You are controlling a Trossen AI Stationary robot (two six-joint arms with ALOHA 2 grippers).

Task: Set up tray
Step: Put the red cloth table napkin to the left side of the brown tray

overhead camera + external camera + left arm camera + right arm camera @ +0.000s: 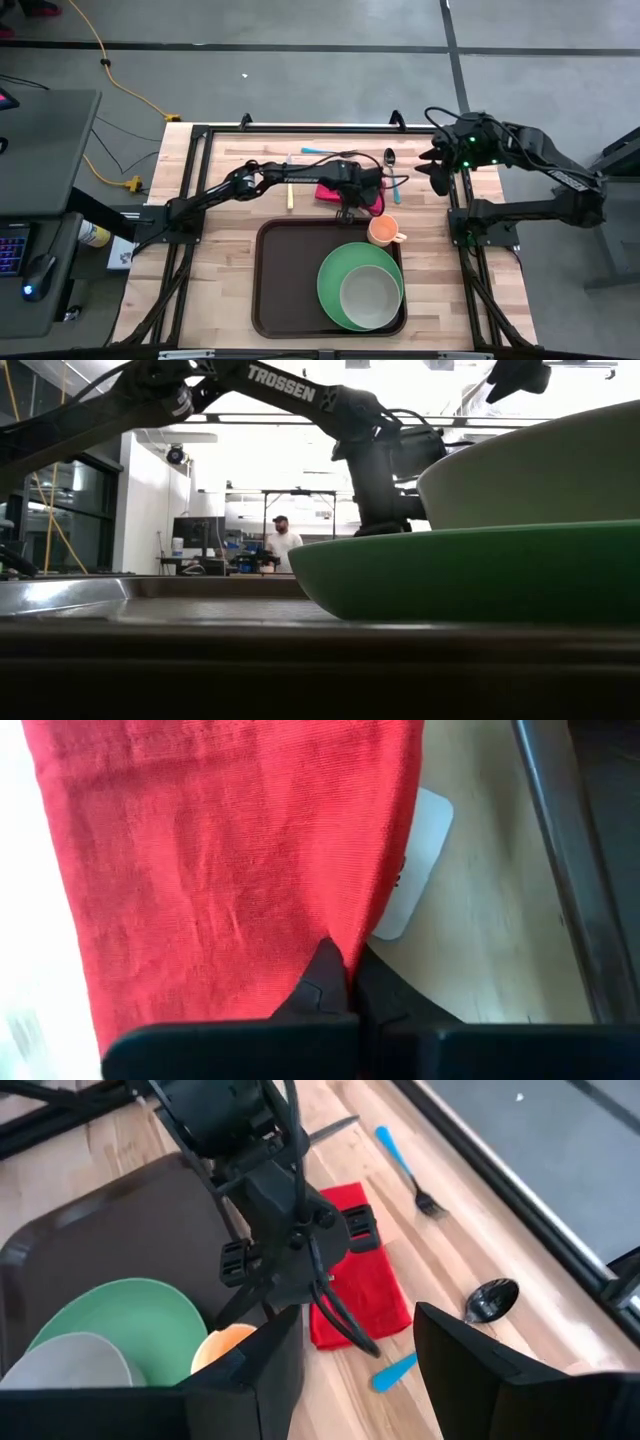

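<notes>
Pinching the red cloth (pixel 230 860) shut near the tabletop's (pixel 230 270) far edge, the left pincer (pixel 350 207) had the tray (pixel 285 280) just nearward, while the right pincer (pixel 437 167) waited partly open.

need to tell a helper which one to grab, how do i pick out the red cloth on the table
Start at the big brown tray holding the green plate. Just beyond the tray's far edge, on the bare wood, the left claw is shut on the red cloth. It is the only soft, folded, red thing there; the cutlery near it is thin and hard.
</notes>
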